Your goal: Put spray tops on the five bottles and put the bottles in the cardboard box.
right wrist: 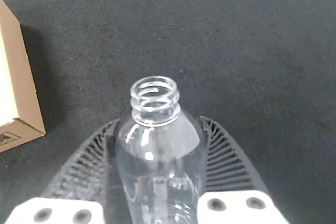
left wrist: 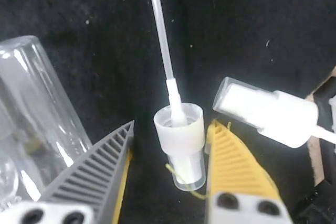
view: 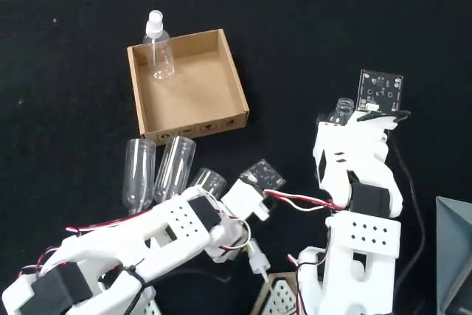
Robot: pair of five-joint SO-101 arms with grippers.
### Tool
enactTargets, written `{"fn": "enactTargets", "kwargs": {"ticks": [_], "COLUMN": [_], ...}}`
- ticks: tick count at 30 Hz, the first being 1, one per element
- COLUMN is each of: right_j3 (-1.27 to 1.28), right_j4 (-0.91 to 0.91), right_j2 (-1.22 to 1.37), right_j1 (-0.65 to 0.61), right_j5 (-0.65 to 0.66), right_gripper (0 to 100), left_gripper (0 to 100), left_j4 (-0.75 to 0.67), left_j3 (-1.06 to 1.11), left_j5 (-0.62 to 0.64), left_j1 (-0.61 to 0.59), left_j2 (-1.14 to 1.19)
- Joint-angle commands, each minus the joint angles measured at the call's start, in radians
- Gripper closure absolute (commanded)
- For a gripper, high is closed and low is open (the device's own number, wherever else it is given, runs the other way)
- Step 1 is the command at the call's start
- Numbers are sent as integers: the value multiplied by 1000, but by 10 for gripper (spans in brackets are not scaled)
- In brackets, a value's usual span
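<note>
A capped bottle (view: 158, 51) stands in the cardboard box (view: 234, 82). Three uncapped clear bottles (view: 138, 171), (view: 173, 167), (view: 209, 181) lie side by side in front of the box. My left gripper (left wrist: 173, 127) is open, low over the black table, with a white spray top (left wrist: 179, 142) standing between its fingers, tube pointing away. A second spray top (left wrist: 265, 114) lies just beside it. One of the clear bottles (left wrist: 37, 108) lies close to the grey finger (left wrist: 97, 174). My right gripper (right wrist: 157, 123) is shut on an uncapped bottle (right wrist: 155, 135), (view: 341, 111), held upright to the right of the box.
The box's corner (right wrist: 18, 93) is near the held bottle. A grey container (view: 453, 245) stands at the right edge. A cardboard piece (view: 279, 294) lies between the arm bases. The black cloth behind and to the right of the box is bare.
</note>
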Motion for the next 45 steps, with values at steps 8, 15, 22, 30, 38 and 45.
{"fn": "enactTargets", "kwargs": {"ticks": [8, 15, 22, 30, 38, 45], "right_j3": [-7, -7, -7, -7, -5, -5], "right_j4": [-29, -29, -29, -29, -29, -29], "right_j2": [-33, -33, -33, -33, -33, -33], "right_j1": [51, 51, 51, 51, 51, 51], "right_j5": [-3, -3, -3, -3, -5, -5], "right_gripper": [924, 924, 924, 924, 923, 923], "left_gripper": [913, 914, 914, 913, 913, 913], "left_j4": [-6, 20, 97, 199, 259, 259], "left_j3": [-59, -76, -128, -216, -262, -265], "left_j5": [-5, -6, -6, 0, 2, 3], "left_j1": [7, 7, -22, -88, -88, -88], "left_j2": [-9, -9, -9, -9, -11, -18]}}
